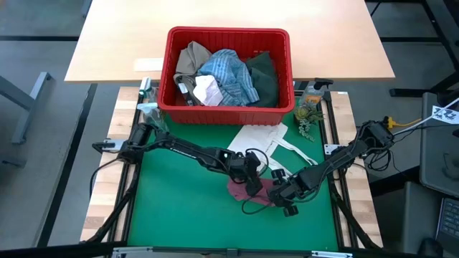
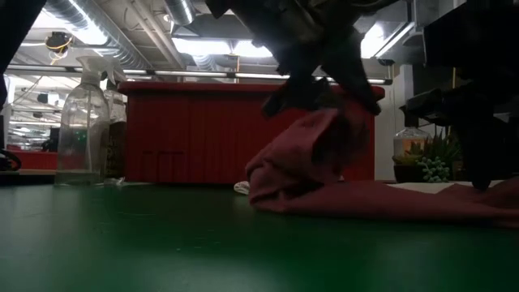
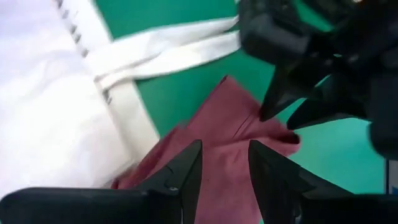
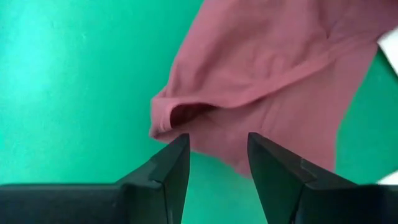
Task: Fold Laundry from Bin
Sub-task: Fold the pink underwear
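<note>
Laundry is split between two places. Most pieces fill the red bin [image 1: 228, 68], which sits at the far edge of the green mat [image 1: 179, 208], across the seam with the pale desk beyond. Read from left to right, the bin holds a tan garment [image 1: 191, 57], a small white cloth [image 1: 209, 91], a blue-white striped shirt [image 1: 229, 72] and a dark green garment [image 1: 265, 75], all crumpled and overlapping.

A small maroon cloth [image 1: 252, 190] lies out on the mat near its centre, just in front of a flat white tote bag [image 1: 262, 137] with loop handles. The cloth is mostly flat at its right side, with a raised, bunched fold at its left side, as the low view shows [image 2: 308, 174].

The left arm reaches from the mat's left edge toward the centre. The left gripper [image 3: 225, 171] hangs directly over the maroon cloth with its fingers set apart, a gap visible between them and nothing pinched.

The right arm reaches in from the mat's right edge, angled toward the centre. The right gripper [image 4: 217, 165] sits at the near-right edge of the maroon cloth, fingers spread, with a hemmed edge of the cloth just ahead of the tips and no cloth clamped.

A clear spray bottle [image 2: 83, 122] stands at the bin's left corner, a small potted plant [image 1: 308, 107] at its right.
</note>
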### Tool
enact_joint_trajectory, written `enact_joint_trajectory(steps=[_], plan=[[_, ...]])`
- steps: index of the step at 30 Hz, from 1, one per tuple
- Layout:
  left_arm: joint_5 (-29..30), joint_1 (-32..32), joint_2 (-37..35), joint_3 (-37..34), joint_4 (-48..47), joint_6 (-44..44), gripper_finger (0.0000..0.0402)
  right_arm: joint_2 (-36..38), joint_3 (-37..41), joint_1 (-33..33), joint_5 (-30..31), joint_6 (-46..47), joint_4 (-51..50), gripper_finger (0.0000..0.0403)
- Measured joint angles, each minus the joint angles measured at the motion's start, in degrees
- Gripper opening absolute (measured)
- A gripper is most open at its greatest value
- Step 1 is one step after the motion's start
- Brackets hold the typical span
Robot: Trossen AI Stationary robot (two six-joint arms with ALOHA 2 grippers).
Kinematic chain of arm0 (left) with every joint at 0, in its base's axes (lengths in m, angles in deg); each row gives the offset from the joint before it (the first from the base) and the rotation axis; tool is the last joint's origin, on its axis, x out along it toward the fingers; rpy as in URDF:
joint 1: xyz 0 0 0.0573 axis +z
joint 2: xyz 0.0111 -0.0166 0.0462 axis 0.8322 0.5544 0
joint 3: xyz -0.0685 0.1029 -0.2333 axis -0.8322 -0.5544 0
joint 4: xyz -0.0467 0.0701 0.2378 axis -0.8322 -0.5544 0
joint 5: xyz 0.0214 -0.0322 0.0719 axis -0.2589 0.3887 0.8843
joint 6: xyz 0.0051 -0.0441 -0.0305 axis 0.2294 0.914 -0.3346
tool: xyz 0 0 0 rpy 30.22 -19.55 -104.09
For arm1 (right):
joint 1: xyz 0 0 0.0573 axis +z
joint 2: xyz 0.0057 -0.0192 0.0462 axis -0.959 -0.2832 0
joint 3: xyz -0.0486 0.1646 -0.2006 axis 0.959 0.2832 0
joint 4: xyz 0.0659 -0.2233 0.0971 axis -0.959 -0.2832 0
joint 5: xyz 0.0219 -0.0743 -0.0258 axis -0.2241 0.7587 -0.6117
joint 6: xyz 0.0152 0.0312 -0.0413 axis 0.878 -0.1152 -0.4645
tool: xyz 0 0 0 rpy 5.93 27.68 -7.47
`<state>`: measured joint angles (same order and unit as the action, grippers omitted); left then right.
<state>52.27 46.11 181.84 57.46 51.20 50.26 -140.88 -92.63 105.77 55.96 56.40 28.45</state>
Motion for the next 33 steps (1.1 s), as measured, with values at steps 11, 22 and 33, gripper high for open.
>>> enact_joint_trajectory(steps=[11, 22, 33], plan=[[-8.1, 2.3, -2.0, 0.0, -3.7, -9.4, 0.0125, 0.0, -8.9, 0.0, 4.5, -4.6, -10.3, 0.0163], [-15.1, 0.3, -3.5, -0.4, -19.2, -9.4, 0.0125, -0.2, -7.4, -3.5, 15.2, -11.6, 6.7, 0.0163], [2.3, -6.4, -2.1, -0.9, -18.9, -9.1, 0.0125, -0.3, -0.9, -9.4, 8.4, -12.0, 18.3, 0.0163]])
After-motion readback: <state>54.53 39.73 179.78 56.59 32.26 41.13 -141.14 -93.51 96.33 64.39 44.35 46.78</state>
